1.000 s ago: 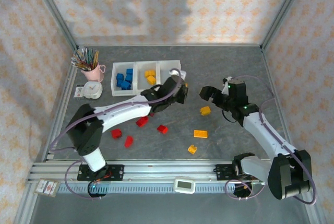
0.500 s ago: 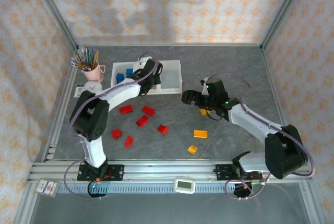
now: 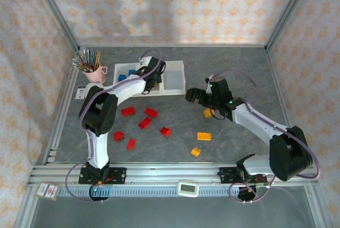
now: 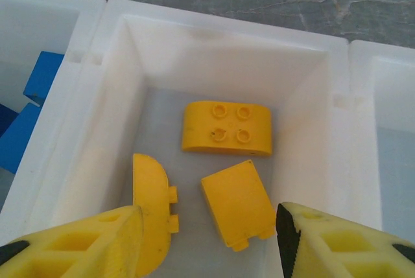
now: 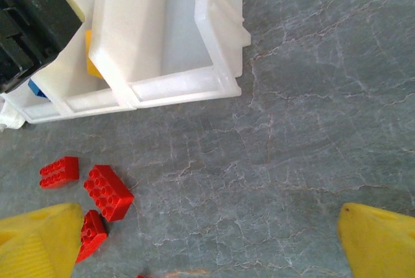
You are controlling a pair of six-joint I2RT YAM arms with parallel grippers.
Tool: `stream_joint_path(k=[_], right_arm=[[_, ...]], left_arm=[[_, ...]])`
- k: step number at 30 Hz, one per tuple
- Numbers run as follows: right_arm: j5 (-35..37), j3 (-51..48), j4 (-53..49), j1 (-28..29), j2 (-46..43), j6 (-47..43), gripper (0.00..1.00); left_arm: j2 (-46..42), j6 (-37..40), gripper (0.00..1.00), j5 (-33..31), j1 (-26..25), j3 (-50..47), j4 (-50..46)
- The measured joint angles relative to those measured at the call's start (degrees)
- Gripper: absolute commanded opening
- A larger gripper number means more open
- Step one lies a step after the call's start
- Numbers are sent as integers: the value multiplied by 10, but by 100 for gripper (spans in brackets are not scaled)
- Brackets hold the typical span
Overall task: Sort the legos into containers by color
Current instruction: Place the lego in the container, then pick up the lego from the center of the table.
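From above, my left gripper (image 3: pixel 151 79) sits over the tray (image 3: pixel 175 92), and my own arm covers what lies beneath it. The left wrist camera looks straight down into the middle bin (image 4: pixel 305 103), where three yellow bricks (image 4: pixel 225 129) lie on the floor. The four-stud one is studs up, with its long axis across the picture. The curved one (image 4: pixel 152 194) is on its side, studs toward the right, with its long axis running away from me. The third (image 4: pixel 237 203) is a plain block lying at a slant just beside it. The fingers (image 4: pixel 78 242) stand well apart on either side of those two and hold nothing. Two blue bricks (image 4: pixel 40 78) show in the left bin (image 4: pixel 39 25); I cannot tell whether more lie there.

The top view gives the count on the table (image 3: pixel 239 63). Six red bricks (image 3: pixel 144 123) lie loose in front of the tray. There are also three yellow ones: one (image 3: pixel 209 113) partly under my right arm, one flat (image 3: pixel 204 136) with its long axis left to right, and one (image 3: pixel 196 152) nearest my bases.

My right gripper (image 3: pixel 192 96) hovers just beside the tray's right end. Its wrist camera catches three of the reds, the largest (image 5: pixel 108 192) studs up. That gripper is spread wide, with only bare table between its fingers.
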Motion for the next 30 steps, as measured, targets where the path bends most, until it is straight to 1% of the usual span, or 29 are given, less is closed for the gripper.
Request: stream_joint_path(k=[3,5,8,13,17,21,26,30], right_arm=[[5,0,-8,-12,-20,0,100],[6,0,-12,-27,-37,1,100],[5,-3,-19,-58,-66,3,100],[8,-26,-48,-109,-123,3,100],[18,-47,-80,-132,-166,4,100],[31,-74,-110,-150,-202,14,100],[47,-97,-131,-164,-224,31,100],[51,-101,-132,-166,-231,39,100]], left_arm=[[-37,0,60,19,-4,-19,2],[-66,2,60,31,-16,-32,5],[-103,14,61,54,-52,-47,25],[-131,53,62,109,-137,-83,78],[-131,83,63,138,-198,-131,131],[-120,115,64,172,-237,-176,192],[-60,154,67,200,-261,-176,262],[-1,180,69,216,-265,-166,285]])
